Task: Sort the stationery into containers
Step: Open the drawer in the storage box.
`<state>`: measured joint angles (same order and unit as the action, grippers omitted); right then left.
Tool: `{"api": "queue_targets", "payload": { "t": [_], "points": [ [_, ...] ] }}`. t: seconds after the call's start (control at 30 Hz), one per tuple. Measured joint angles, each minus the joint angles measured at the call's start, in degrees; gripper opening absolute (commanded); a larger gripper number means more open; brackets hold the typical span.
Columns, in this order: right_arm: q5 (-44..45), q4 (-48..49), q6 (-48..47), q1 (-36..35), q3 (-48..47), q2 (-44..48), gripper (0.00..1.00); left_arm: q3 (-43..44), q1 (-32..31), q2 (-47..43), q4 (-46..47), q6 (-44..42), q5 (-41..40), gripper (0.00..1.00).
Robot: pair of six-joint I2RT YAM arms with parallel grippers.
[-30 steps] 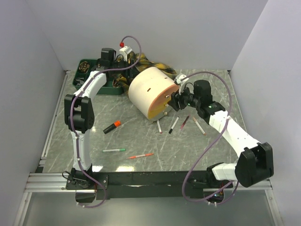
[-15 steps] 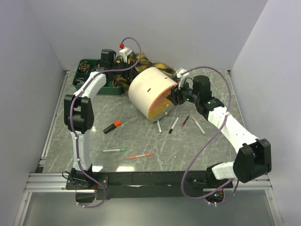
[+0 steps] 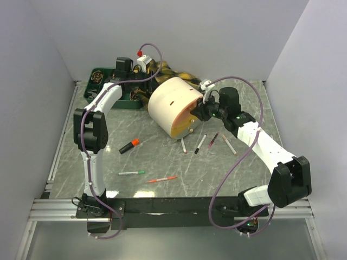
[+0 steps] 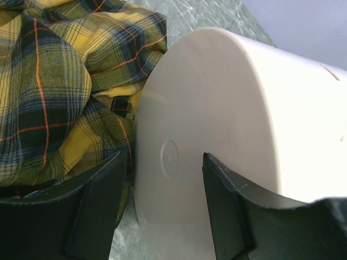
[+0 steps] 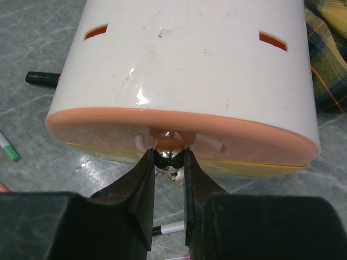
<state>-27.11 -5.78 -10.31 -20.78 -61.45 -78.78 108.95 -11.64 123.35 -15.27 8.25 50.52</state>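
From above, we see the cream drum (image 3: pixel 169 103) lying on its side on the table (image 3: pixel 162 160). Its orange rim is turned toward the right gripper (image 3: pixel 200 111), the green tray (image 3: pixel 103 89) lies behind it, and pens (image 3: pixel 201 143) are scattered in front.

In the left wrist view, the left gripper (image 4: pixel 165 160) gapes with nothing between its fingers, facing the drum's smooth closed base beside the plaid cloth (image 4: pixel 54 81).

In the right wrist view, the fingers pinch a shiny knob (image 5: pixel 168 156) just under the orange rim. The scuffed cream wall shows two orange slots.
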Motion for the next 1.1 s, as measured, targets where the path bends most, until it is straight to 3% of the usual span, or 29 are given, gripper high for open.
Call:
{"api": "queue_targets", "payload": {
  "t": [0.17,0.63,1.1],
  "points": [
    [0.11,-0.63,-0.07,0.02,-0.02,0.42,0.07,0.00,0.11,0.00,-0.04,0.00,0.15,0.65],
    [3.23,-8.90,-4.02,0.04,9.09,15.56,0.06,0.02,0.85,0.00,-0.09,-0.04,0.15,0.67],
    [3.78,-10.99,-6.73,0.02,10.43,18.25,0.07,0.02,1.44,0.00,-0.55,-1.16,-0.44,0.68]
  ]
}}
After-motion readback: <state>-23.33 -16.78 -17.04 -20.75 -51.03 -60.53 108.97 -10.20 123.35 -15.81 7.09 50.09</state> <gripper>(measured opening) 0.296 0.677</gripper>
